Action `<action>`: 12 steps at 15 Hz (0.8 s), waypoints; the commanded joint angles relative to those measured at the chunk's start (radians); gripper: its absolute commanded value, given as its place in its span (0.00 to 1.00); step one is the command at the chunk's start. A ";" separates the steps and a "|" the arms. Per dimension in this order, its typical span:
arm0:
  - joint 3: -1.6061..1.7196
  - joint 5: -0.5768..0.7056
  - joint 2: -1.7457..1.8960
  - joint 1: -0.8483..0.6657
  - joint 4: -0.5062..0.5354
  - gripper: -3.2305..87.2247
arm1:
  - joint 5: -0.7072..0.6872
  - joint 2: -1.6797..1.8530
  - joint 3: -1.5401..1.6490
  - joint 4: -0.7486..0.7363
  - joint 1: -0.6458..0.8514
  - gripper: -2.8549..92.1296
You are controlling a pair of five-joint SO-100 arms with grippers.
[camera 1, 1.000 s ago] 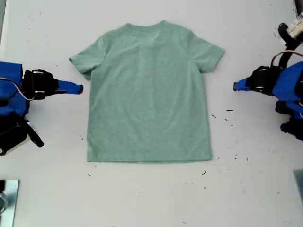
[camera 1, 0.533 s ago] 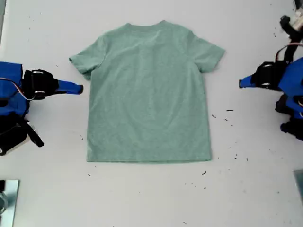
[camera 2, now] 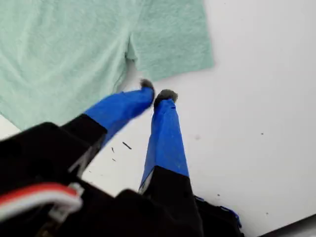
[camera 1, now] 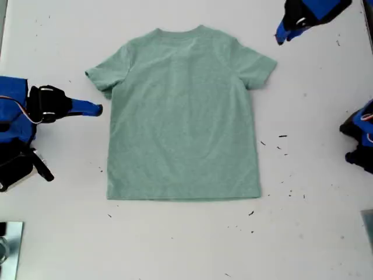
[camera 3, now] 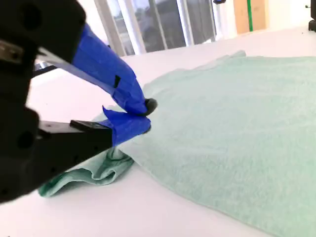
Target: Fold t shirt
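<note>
**A:** Table (camera 1: pixel 186 245) first. What is the surface like?

**B:** White and matte, with small dark specks (camera 1: pixel 282 136) scattered around four o'clock in the exterior view. The t shirt (camera 1: pixel 183 116) lies flat on it, centred. Its hem is toward six o'clock, its collar is toward twelve, and its sleeves are spread toward ten and two.

**A:** And the room beyond?

**B:** Only the second wrist view shows it. There are pale upright window frames (camera 3: pixel 148 19) past the table's far edge, with a brownish panel (camera 3: pixel 242 12) beside them. All of it is blurred.

**A:** Now the tools. Where is my second gripper?

**B:** My second gripper (camera 1: pixel 98 109) is at nine o'clock in the exterior view, low over the table. Its blue tips meet and sit just beside the rumpled hem of the nearer sleeve. From these pictures I cannot tell whether they touch the cloth.

**A:** And the other one?

**B:** My first gripper (camera 1: pixel 281 36) is at one o'clock in the exterior view, above the table just outside the other sleeve. Its jaws are drawn together with only a sliver between the tips. They hold nothing and touch nothing.
</note>
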 commanded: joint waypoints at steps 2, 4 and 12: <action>0.012 0.011 0.008 0.002 -0.005 0.03 | -0.038 -0.002 -0.028 -0.015 0.057 0.41; 0.012 0.011 0.008 0.009 -0.005 0.03 | -0.054 0.002 0.186 -0.161 0.103 0.42; 0.012 0.011 0.008 0.011 -0.005 0.03 | -0.072 -0.255 0.604 -0.764 0.167 0.41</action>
